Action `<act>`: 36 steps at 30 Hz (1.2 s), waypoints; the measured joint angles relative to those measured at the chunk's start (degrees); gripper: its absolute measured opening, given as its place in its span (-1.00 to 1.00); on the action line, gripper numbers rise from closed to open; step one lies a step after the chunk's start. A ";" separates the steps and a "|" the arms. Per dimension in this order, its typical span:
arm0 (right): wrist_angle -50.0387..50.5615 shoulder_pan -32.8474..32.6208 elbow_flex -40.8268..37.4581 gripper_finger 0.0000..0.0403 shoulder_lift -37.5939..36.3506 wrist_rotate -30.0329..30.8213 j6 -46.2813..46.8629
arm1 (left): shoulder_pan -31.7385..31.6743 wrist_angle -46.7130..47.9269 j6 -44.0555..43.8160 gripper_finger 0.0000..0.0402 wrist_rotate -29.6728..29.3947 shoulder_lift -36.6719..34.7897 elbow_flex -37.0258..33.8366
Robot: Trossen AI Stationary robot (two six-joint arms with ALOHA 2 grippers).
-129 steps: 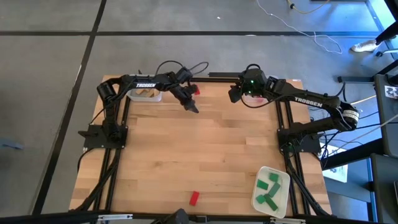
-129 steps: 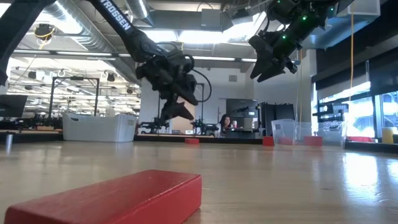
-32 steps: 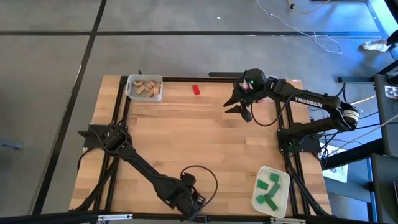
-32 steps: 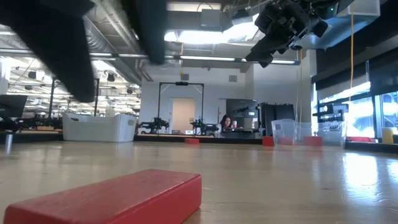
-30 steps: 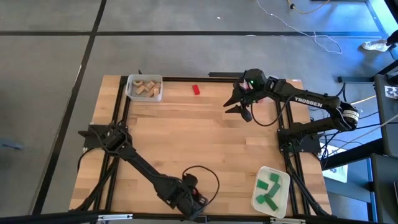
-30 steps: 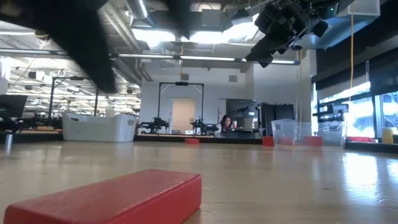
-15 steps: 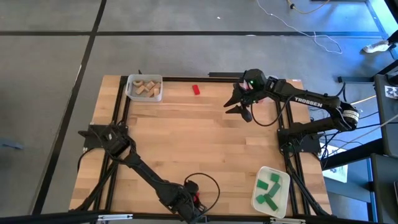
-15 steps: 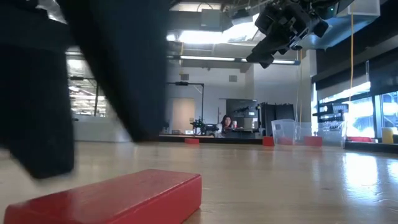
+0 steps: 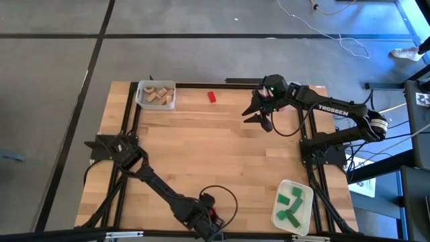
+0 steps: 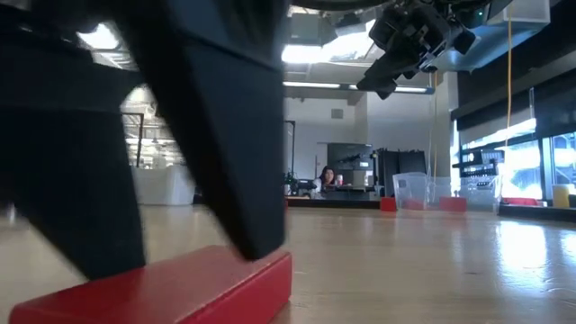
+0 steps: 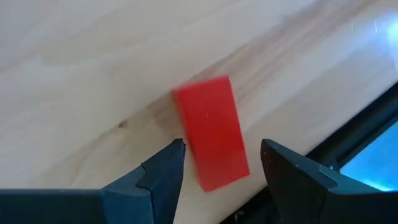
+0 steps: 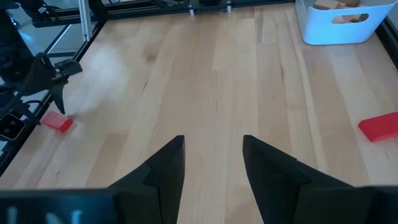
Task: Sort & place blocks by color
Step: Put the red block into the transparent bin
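A red block (image 11: 211,140) lies flat near the table's near edge, close in the low view (image 10: 180,288). My left gripper (image 11: 222,146) is open and low over it, one finger on each side of its width; it shows in the high view (image 9: 207,222) and fills the low view (image 10: 180,256). I cannot tell whether a finger touches the block. A second red block (image 9: 211,97) lies flat near the far edge. My right gripper (image 9: 252,115) hangs open, raised above the far right part of the table (image 10: 378,81), holding nothing.
A white bin (image 9: 156,94) of tan blocks sits at the far left corner. A white tray (image 9: 281,190) with green blocks (image 9: 291,205) sits at the near right corner. Bare wood lies between them. A person sits far off in the room (image 10: 324,175).
My left gripper has come down over the red block at the near edge, its open fingers moving from the far part of the table to either side of the block. The block has stayed where it was.
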State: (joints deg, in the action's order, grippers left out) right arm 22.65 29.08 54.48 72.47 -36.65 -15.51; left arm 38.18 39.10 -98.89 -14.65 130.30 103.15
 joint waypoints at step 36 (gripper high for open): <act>-0.20 0.01 0.00 -0.19 0.02 1.07 0.00 | -1.86 -9.15 -2.94 0.02 -6.45 2.69 -0.07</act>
State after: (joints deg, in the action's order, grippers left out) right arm 22.46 29.09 54.48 72.49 -35.58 -15.51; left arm 36.32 29.95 -101.83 -21.10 132.99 103.09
